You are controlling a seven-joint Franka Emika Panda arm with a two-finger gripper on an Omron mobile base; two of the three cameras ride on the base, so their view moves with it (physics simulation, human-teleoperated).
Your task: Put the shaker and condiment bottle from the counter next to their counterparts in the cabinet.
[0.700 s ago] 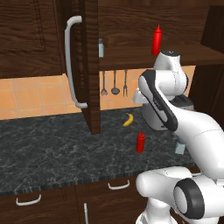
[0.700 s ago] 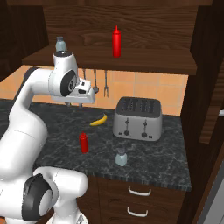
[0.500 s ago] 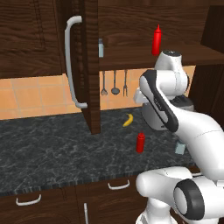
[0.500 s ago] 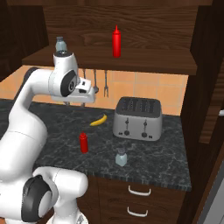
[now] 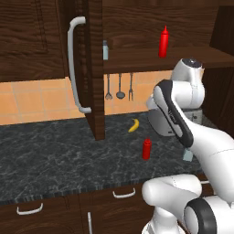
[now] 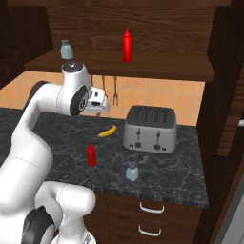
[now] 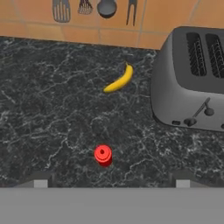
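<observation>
The deep-red condiment bottle (image 5: 146,149) (image 6: 91,155) stands on the dark marbled counter (image 5: 55,155). From above, its round cap (image 7: 103,155) sits just over the midpoint of my gripper (image 7: 111,183), whose fingertips (image 7: 41,181) are wide apart, so it is open and empty. My hand (image 6: 97,101) hovers high above the counter. The pale capped shaker (image 6: 132,171) (image 5: 187,155) stands near the front edge, ahead of the toaster. On the cabinet shelf (image 6: 143,69) stand the twin shaker (image 5: 105,50) (image 6: 66,49) and the taller bright red bottle (image 5: 164,42) (image 6: 127,45).
A silver toaster (image 6: 150,128) (image 7: 192,83) sits right of the bottle, a banana (image 5: 133,125) (image 7: 119,80) behind it. The open cabinet door (image 5: 91,68) with a curved handle (image 5: 73,64) juts out over the counter. Utensils (image 7: 83,6) hang on the tiled wall.
My arm's upper joint has sunk slightly and shifted a little right. The bottle, shaker and other things stay where they were.
</observation>
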